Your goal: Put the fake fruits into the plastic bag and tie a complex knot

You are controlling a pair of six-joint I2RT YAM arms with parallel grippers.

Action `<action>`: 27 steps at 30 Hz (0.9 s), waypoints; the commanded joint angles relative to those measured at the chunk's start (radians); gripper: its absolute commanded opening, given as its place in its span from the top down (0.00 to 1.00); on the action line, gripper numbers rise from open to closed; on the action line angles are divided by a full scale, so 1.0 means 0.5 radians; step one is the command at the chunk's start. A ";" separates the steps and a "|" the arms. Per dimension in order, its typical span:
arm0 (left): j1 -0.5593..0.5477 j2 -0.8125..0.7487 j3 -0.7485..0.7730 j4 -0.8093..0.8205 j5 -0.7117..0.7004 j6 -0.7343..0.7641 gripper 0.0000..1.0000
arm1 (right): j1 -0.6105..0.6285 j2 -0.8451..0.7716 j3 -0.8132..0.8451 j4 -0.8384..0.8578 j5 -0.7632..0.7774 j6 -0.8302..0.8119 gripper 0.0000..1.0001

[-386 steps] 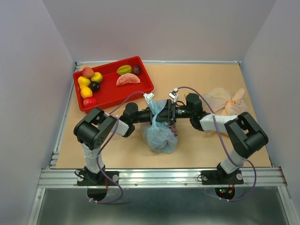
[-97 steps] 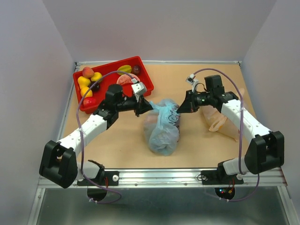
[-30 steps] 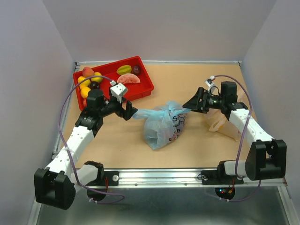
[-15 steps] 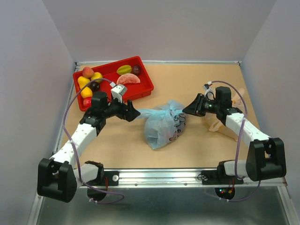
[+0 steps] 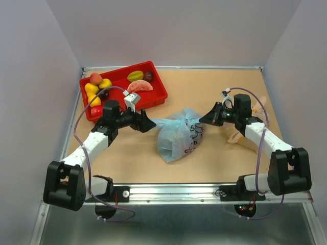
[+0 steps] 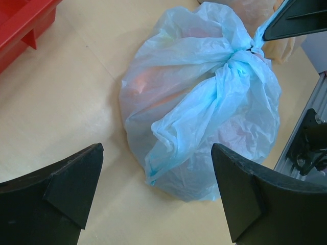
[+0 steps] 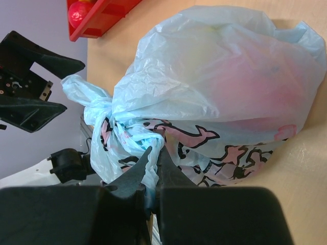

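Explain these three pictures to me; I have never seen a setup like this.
Two robot arms are bolted at the near edge of a table, each ending in a two-finger gripper. One picture looks down from above; the other two come from a camera on each wrist. On the table lie a light-blue plastic bag with a knot at its top, a red tray holding fake fruits, and a pale orange bag. The right gripper is shut on a strip of the blue bag. The left gripper is open, facing the bag.
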 commanded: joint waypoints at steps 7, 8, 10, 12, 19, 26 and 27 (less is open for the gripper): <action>-0.007 -0.085 -0.008 -0.079 0.305 0.906 0.01 | 0.012 -0.015 -0.002 0.101 0.063 -0.065 1.00; -0.007 -0.085 -0.008 -0.080 0.287 0.953 0.01 | 0.015 -0.015 -0.002 0.101 0.073 -0.065 1.00; -0.016 -0.088 0.001 -0.080 0.228 1.042 0.01 | 0.015 -0.015 -0.005 0.101 0.082 -0.074 1.00; -0.025 -0.079 0.007 -0.076 0.195 1.165 0.01 | 0.012 -0.009 -0.005 0.101 0.094 -0.074 1.00; -0.163 -0.033 0.014 0.000 0.044 1.371 0.03 | 0.015 0.007 -0.002 0.101 0.085 -0.080 1.00; -0.323 0.037 -0.051 0.389 -0.327 1.297 0.38 | 0.018 0.022 0.004 0.101 0.054 -0.077 1.00; -0.329 0.037 -0.060 0.417 -0.385 1.300 0.44 | 0.018 0.028 0.007 0.101 0.057 -0.074 1.00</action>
